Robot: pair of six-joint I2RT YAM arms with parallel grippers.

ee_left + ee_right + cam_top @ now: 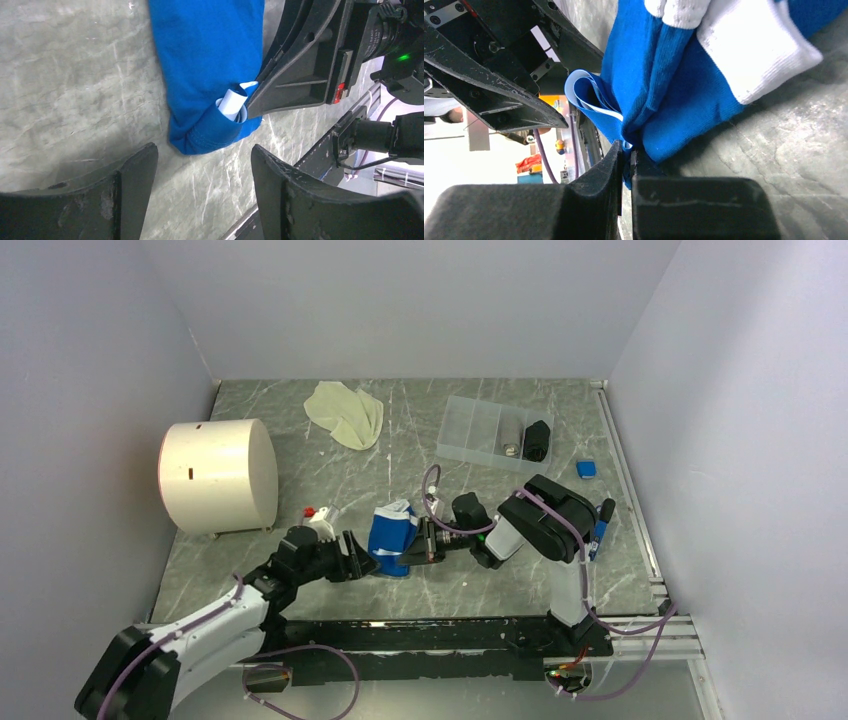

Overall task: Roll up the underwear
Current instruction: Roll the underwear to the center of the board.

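The royal blue underwear [391,537] with white edging lies bunched and partly rolled at the table's near middle. My right gripper [425,544] is shut on its near right edge; in the right wrist view the blue cloth [684,95] is pinched between the jaws [626,150]. My left gripper [362,558] is open just left of the garment, touching nothing; in the left wrist view the blue roll [210,75] lies beyond the spread fingers [202,170]. The pale cream-yellow underwear [345,412] lies crumpled at the far middle-left.
A white cylinder [217,476] stands at the left. A clear divided tray [478,430] holding a black item [537,440] sits at the far right. A small blue block [586,469] lies near it. A small red and white piece [314,512] lies near the left gripper.
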